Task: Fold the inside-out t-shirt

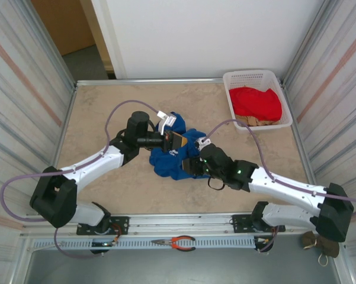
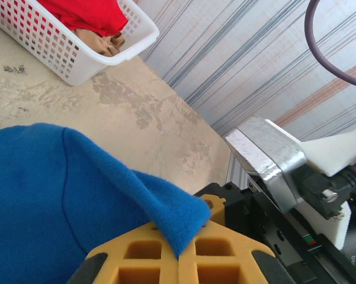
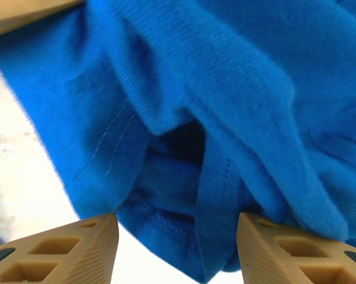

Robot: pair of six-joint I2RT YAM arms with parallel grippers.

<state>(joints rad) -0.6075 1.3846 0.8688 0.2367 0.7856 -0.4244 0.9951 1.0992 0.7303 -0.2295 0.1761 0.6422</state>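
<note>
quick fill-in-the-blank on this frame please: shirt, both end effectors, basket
1. The left end effector is ___ on the blue t-shirt.
2. The right end effector has its jaws ___, with shirt fabric between them.
3. The white basket holds a ___ garment.
Missing words: shut; open; red.

T-shirt (image 3: 237,89) matt blue knit cloth; basket (image 1: 250,75) white plastic lattice; table (image 1: 106,106) mottled, matt stone-look.
</note>
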